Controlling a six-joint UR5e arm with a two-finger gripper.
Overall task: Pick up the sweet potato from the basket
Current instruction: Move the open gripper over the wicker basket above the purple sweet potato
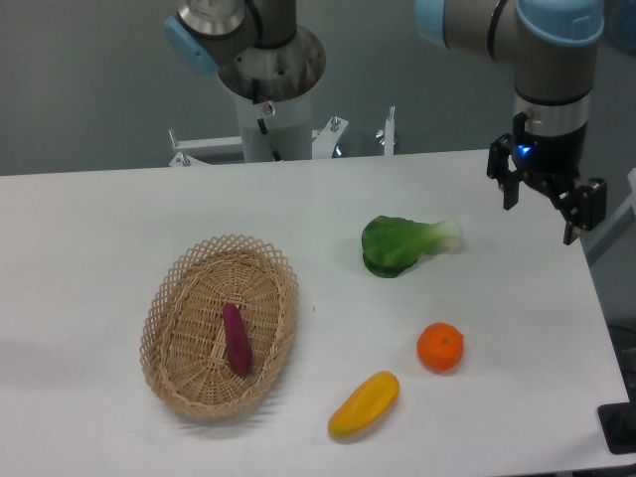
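The sweet potato [237, 338] is a small dark reddish-purple tuber lying lengthwise in the middle of the oval wicker basket [176, 298], which sits at the front left of the white table. My gripper [542, 212] hangs over the table's far right edge, well away from the basket. Its two fingers are spread apart and hold nothing.
A green bok choy [402, 243] lies right of centre. A round orange [440, 348] and a yellow-orange elongated fruit [364, 404] lie at the front right. The arm's base column [273, 94] stands behind the table's back edge.
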